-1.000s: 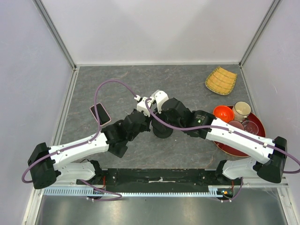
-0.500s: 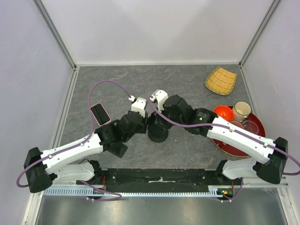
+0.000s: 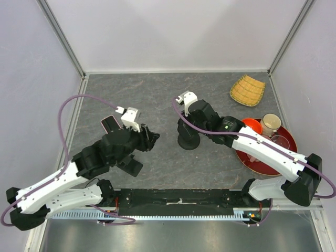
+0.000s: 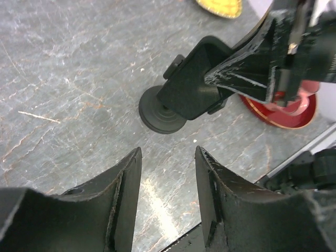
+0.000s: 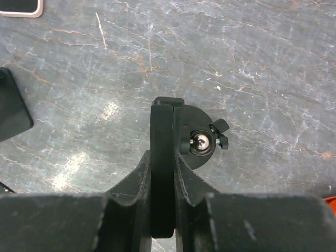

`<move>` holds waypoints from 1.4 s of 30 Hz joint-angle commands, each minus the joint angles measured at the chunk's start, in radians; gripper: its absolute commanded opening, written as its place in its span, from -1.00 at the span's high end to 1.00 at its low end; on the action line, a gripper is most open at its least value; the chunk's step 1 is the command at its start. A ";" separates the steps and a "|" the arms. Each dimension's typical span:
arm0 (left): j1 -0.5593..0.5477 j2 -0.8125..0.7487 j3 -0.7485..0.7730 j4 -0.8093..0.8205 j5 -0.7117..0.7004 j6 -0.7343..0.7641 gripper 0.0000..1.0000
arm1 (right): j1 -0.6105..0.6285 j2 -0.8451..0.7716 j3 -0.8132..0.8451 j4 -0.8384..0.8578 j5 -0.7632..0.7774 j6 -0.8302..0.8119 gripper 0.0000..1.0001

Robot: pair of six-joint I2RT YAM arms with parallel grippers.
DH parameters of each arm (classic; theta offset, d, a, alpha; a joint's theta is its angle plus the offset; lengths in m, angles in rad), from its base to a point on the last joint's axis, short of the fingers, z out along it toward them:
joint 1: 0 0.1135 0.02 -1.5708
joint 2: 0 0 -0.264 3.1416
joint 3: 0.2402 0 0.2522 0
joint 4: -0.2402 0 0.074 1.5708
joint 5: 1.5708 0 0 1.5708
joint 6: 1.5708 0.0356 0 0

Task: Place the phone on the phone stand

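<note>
The black phone stand rests on its round base mid-table. My right gripper is shut on its upright plate. The right wrist view shows that plate clamped between the right gripper's two fingers, with the base and its shiny ball joint below. The phone lies flat at the left of the table, partly hidden by my left wrist; its corner shows in the right wrist view. My left gripper is open and empty, apart from the stand on its right.
A red tray at the right holds an orange bowl, a cup and glasses. A yellow woven dish lies at the back right. Walls close in the back and both sides of the table.
My left gripper opened, came off the stand and drew back to the left. The right gripper, still shut on the stand, shifted it slightly to the right.
</note>
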 commanded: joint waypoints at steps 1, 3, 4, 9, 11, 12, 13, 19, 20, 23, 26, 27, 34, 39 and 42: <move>-0.001 -0.081 0.018 -0.018 -0.004 -0.021 -0.03 | -0.009 0.023 -0.014 -0.139 0.115 -0.041 1.00; -0.001 -0.096 -0.002 -0.012 -0.034 -0.015 -0.06 | -0.009 0.008 -0.008 -0.131 0.105 -0.019 0.65; -0.001 -0.109 -0.010 -0.005 -0.034 -0.010 -0.06 | -0.011 -0.003 -0.004 -0.125 0.093 -0.012 0.51; -0.001 -0.113 -0.053 0.058 -0.006 -0.007 -0.08 | -0.052 -0.063 0.010 -0.119 0.032 0.031 -0.11; -0.001 -0.098 -0.056 0.067 0.014 -0.009 -0.07 | -0.074 -0.089 0.010 -0.116 0.012 0.034 -0.22; -0.001 -0.093 -0.056 0.075 0.020 -0.007 -0.07 | -0.078 -0.097 0.009 -0.116 0.006 0.036 -0.27; -0.001 -0.087 -0.059 0.081 0.026 -0.007 -0.07 | -0.081 -0.120 0.010 -0.110 -0.008 0.033 -0.40; -0.001 -0.096 -0.094 0.120 0.043 -0.002 -0.08 | -0.086 -0.230 0.044 -0.065 -0.128 0.043 -0.62; 0.000 -0.099 -0.100 0.124 0.038 -0.001 -0.07 | -0.086 -0.239 0.050 -0.061 -0.129 0.045 -0.66; 0.000 -0.116 -0.113 0.143 0.031 0.007 -0.09 | -0.088 -0.253 0.064 -0.056 -0.134 0.039 -0.72; 0.000 -0.124 -0.120 0.149 0.025 0.008 -0.09 | -0.088 -0.243 0.064 -0.047 -0.123 0.036 -0.74; 0.000 -0.126 -0.120 0.149 0.023 0.010 -0.09 | -0.089 -0.236 0.062 -0.041 -0.122 0.036 -0.74; 0.000 -0.139 -0.131 0.160 0.032 0.004 -0.09 | -0.097 -0.140 0.053 0.028 -0.096 0.048 -0.52; 0.000 -0.142 -0.145 0.173 0.058 -0.001 -0.08 | -0.117 -0.083 0.042 0.062 -0.160 0.027 -0.05; 0.000 -0.149 -0.154 0.186 0.080 -0.007 -0.09 | -0.135 -0.054 0.030 0.076 -0.194 0.028 0.11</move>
